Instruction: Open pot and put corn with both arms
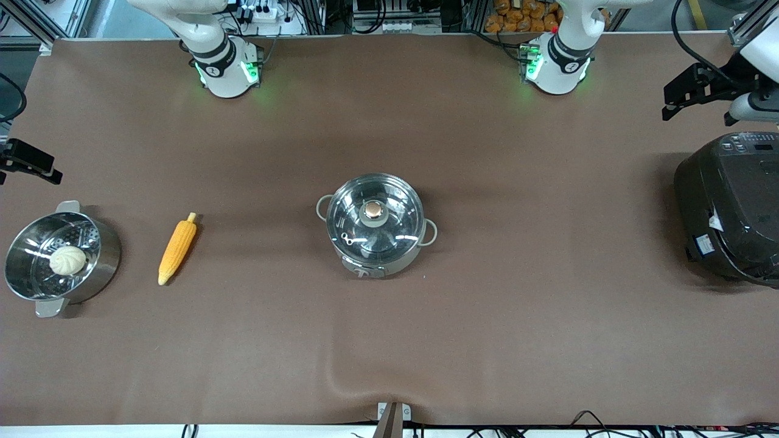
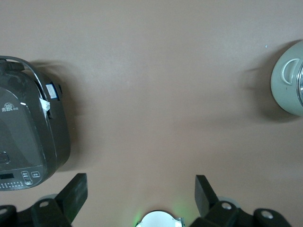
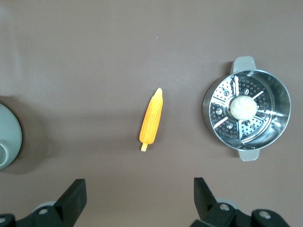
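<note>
While both grippers, left gripper (image 2: 141,189) & right gripper (image 3: 140,189), hang open, glass lid (image 1: 375,218) looks fragile, slick; take by copper knob (image 1: 373,210); corn (image 1: 177,247) stiff, grab mid-cob.

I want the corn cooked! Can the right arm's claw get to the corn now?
Probably yes. The corn lies alone on the table between the steamer pot and the pot, nothing on it, and the right claw is open above it.
</note>
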